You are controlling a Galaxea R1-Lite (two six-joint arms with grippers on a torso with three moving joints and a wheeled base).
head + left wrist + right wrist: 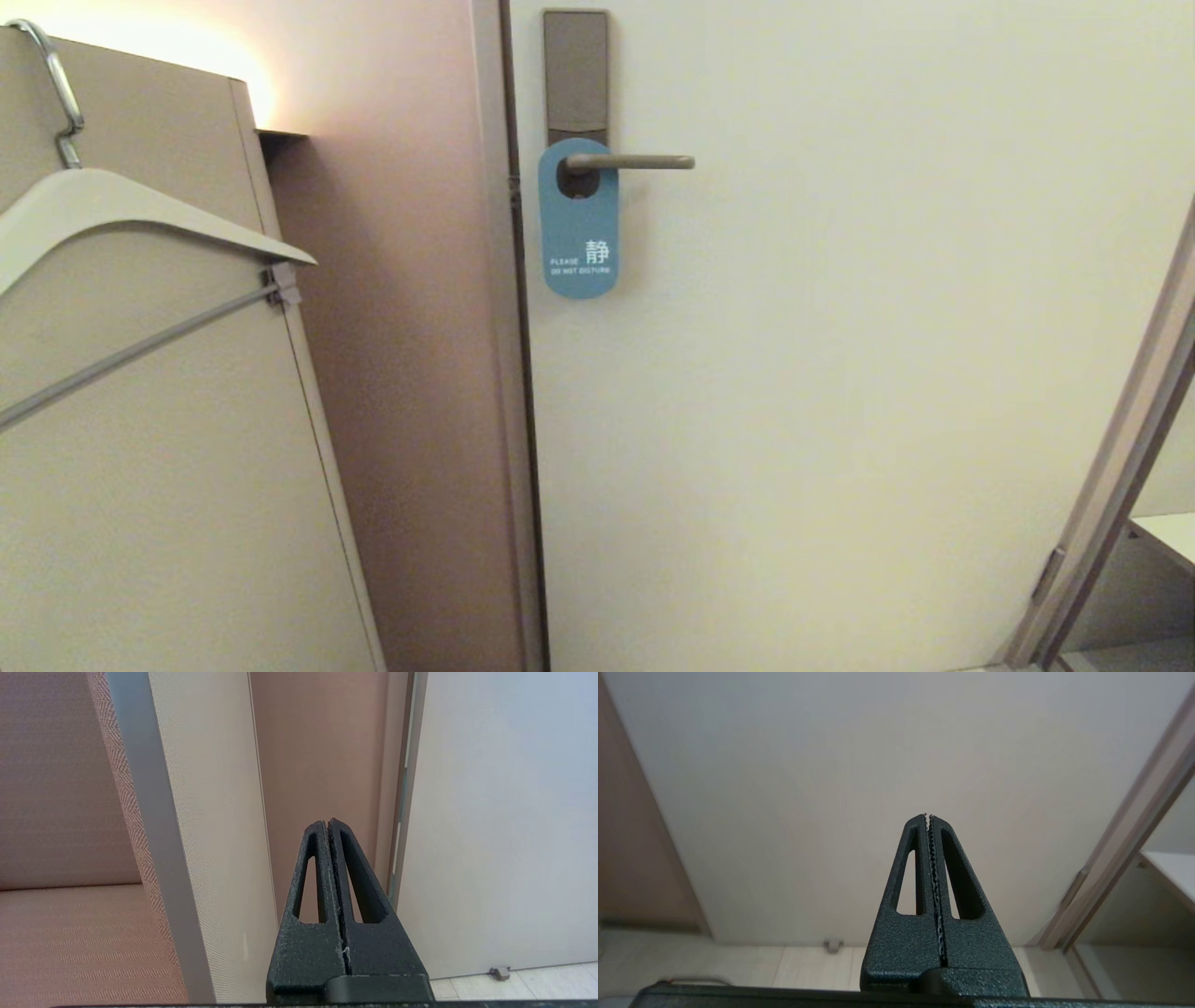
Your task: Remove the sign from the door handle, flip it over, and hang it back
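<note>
Blue sign [579, 219] hanging by its oval hole on the door handle [630, 161], close to the lock plate [576, 75], flat against the pale door [840, 373]; blue "do not disturb" side facing out. Left gripper [331, 822] closed and empty, low near the door frame. Right gripper [928, 815] also closed and empty, low before the door, far under the sign. Neither visible from the head.

Probably first step: reach up to the sign. Best to open the right fingers before arriving, pinch the lower rounded end, then slide sideways along the lever toward its free tip, not pull outward.

Free room mostly on the right of the handle. On the left, door edge and frame [495, 327] very near; clothes hanger [140, 215] further left, to be avoided.
</note>
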